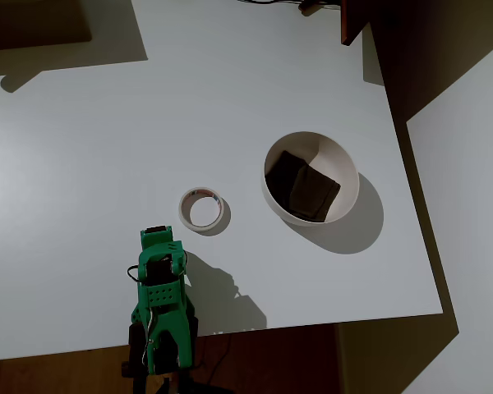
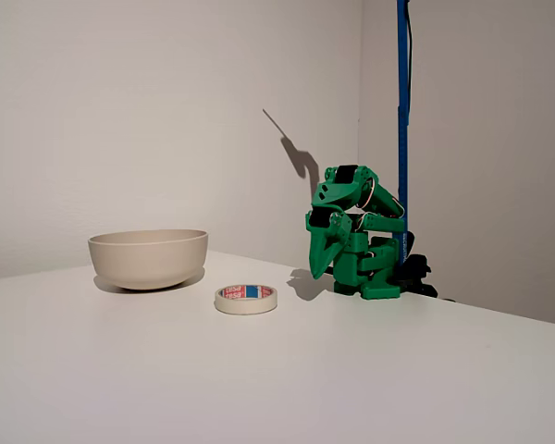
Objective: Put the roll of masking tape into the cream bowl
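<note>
Nearest the lens: bare white table [image 2: 259,388] was seen in front in the fixed view, with the roll of masking tape [image 2: 246,298] the closest thing lying on it.
Gripper: the green gripper [image 2: 322,264] was seen pointed downward, folded in against the green arm [image 2: 365,245]; nothing was held in it. Whether its jaws were spread or pressed together could not be told from either view.
Gripper from above: the gripper [image 1: 156,238] was seen at the table's lower edge, just short of the tape, apart from it.
Tape: the roll of masking tape [image 1: 202,208] was seen lying flat on the table, hollow centre upward, reddish print on the inner core, between the gripper and the bowl.
Bowl: the cream bowl [image 1: 345,168] was seen upright to the right of the tape in the overhead view, near it but not touching; dark brown square pads [image 1: 302,185] were seen inside.
Bowl from the side: the cream bowl [image 2: 148,258] was seen to the left of and behind the tape.
Step judged: the task was judged not yet begun, the arm being at rest.
Next move judged: the arm would need to be unfolded and reached forward, the jaws parted, one finger lowered into the hollow and one outside the ring, before closing and lifting above the bowl's rim.
</note>
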`<state>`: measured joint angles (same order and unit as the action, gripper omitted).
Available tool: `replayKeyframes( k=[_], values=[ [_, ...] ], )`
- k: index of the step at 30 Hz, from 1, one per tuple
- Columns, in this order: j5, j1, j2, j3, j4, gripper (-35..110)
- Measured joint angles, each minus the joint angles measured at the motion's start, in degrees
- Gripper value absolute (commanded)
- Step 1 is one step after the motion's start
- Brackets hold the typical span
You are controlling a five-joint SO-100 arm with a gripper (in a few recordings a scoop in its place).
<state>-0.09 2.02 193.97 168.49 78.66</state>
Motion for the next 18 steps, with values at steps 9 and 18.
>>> replayKeyframes(
  k=[9,18],
  values=[
    [0.97,-0.88,0.0,0.0,0.0,-8],
    [1.23,-0.97,0.0,0.0,0.09,-8]
  ],
)
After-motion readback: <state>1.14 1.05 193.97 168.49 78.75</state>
